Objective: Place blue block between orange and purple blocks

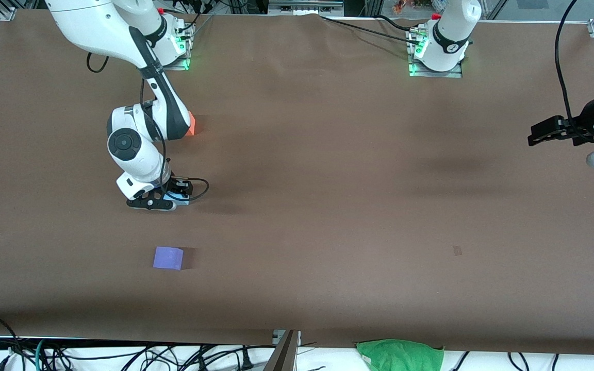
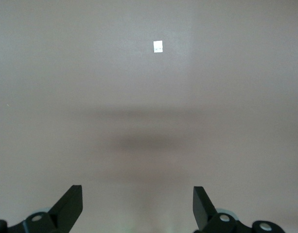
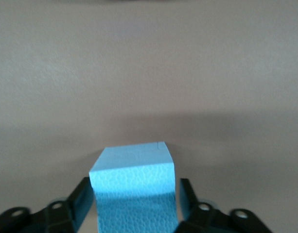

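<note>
My right gripper (image 1: 167, 202) is low at the table, opening around the light sky-blue block (image 1: 182, 201). In the right wrist view the blue block (image 3: 133, 187) fills the space between the black fingers (image 3: 84, 201) of the right gripper (image 3: 135, 206). The orange block (image 1: 191, 124) sits farther from the front camera, partly hidden by the right arm. The purple block (image 1: 168, 257) sits nearer the camera. The blue block lies roughly on the line between them. My left gripper (image 1: 534, 138) waits open and empty over the left arm's end of the table, and also shows in its own wrist view (image 2: 138, 208).
A small pale mark (image 1: 457, 251) is on the brown table cover toward the left arm's end, and it also shows in the left wrist view (image 2: 158, 46). A green cloth (image 1: 400, 354) lies at the table's near edge, with cables beside it.
</note>
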Motion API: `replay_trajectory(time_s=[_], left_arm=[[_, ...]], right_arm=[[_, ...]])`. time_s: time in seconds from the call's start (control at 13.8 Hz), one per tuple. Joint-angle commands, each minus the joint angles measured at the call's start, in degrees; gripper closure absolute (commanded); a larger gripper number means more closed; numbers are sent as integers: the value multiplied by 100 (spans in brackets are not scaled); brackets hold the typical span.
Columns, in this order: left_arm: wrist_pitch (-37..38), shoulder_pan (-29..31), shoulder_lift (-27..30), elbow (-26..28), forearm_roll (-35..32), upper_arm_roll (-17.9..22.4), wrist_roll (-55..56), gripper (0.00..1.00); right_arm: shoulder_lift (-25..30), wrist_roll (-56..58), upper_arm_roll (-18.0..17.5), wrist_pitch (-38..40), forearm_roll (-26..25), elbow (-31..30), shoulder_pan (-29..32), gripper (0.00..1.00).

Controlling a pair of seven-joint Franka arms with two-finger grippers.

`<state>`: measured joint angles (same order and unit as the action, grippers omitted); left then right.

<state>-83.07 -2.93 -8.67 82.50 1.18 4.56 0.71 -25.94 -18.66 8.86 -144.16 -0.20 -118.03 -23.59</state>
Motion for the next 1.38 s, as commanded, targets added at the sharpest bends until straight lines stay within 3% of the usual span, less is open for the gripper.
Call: replay_trajectory(time_s=[0.0, 0.29, 0.58, 0.87, 1.31], left_arm=[[46, 20, -65, -156, -57, 1, -80, 0], [46, 20, -65, -156, -57, 1, -80, 0], [46, 20, -65, -156, -57, 1, -80, 0], [46, 20, -73, -156, -57, 1, -80, 0], [46, 20, -73, -156, -57, 1, -80, 0]], right_arm=[[290, 99, -51, 168, 90, -124, 47, 1], [580, 99, -33, 711, 108, 156, 47, 1], [677, 91, -33, 2748, 117, 1586, 47, 1], [1151, 354, -24, 3856, 117, 2396, 47, 1], [2065, 767, 204, 4782, 125, 2451, 47, 1]])
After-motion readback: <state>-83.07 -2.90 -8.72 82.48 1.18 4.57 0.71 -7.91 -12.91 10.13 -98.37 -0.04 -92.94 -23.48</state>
